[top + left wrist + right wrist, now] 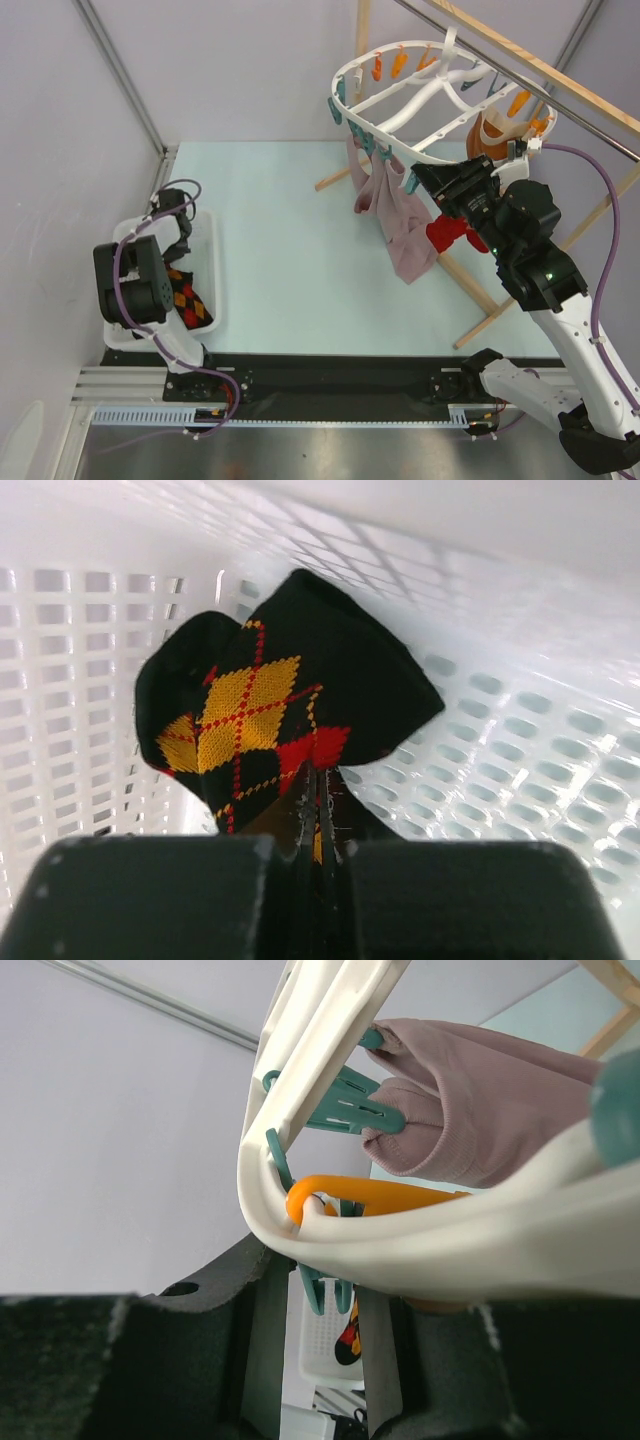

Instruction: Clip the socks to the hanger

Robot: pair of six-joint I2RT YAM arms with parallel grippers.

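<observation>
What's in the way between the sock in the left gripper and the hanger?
Only the white basket's wall: the left gripper is shut on the argyle sock down inside it. Beyond that, the table toward the hanger shows nothing in between.

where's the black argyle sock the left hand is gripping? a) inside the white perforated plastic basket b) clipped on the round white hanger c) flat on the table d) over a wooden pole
A: the left hand is pinched shut on the black argyle sock, with the white perforated plastic basket walls around it.
</observation>
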